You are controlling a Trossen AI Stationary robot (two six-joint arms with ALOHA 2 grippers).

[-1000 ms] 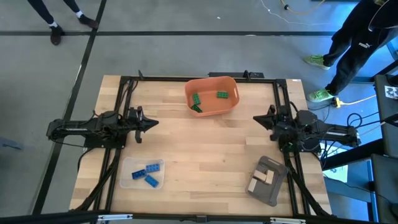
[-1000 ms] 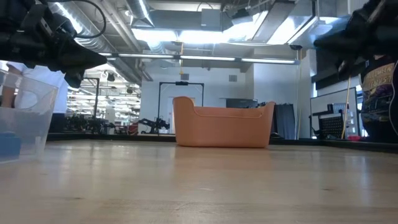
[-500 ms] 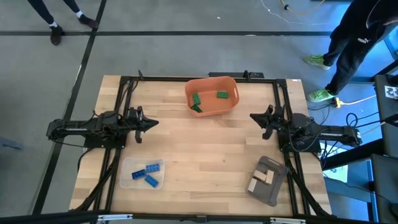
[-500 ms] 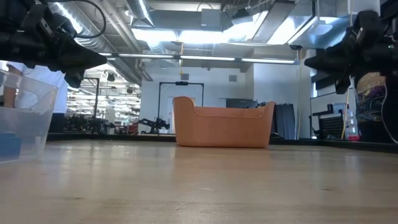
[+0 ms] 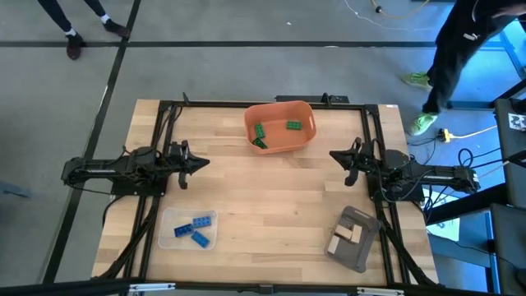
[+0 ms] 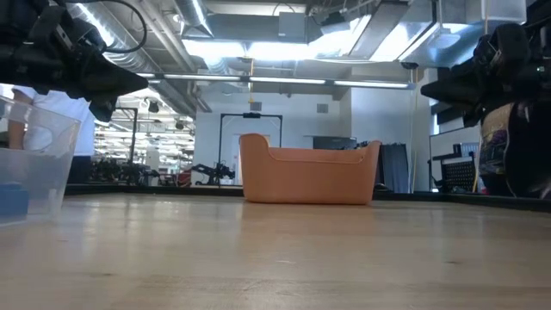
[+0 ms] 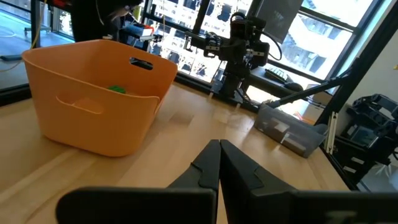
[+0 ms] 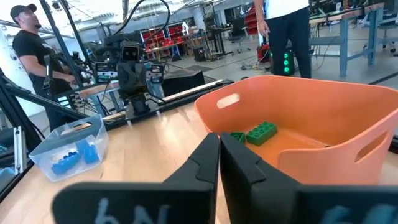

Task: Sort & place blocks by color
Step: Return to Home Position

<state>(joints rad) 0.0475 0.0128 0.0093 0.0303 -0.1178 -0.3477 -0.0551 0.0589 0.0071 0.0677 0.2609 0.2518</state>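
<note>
Seen from above, a wooden table (image 5: 263,193) holds three containers, and two dark robot arms reach in from its sides. The orange bin (image 5: 279,105) sits at 12 o'clock, at the far edge, with a few green blocks (image 5: 293,125) lying loose on its floor. The clear tray (image 5: 168,214) sits at about 7 o'clock, near the front edge, with several blue blocks (image 5: 200,238) inside. The grey tray (image 5: 358,217) sits at about 5 o'clock, turned at an angle, with tan blocks (image 5: 337,244) in it. The left gripper (image 5: 200,163) hovers at 9 o'clock, pointing toward the table's middle, its fingers (image 7: 208,163) pressed together on nothing. The right gripper (image 5: 335,156) hovers at 3 o'clock, facing the left one well apart, its fingers (image 8: 210,155) likewise clenched and empty. No block lies on the bare wood between them.
</note>
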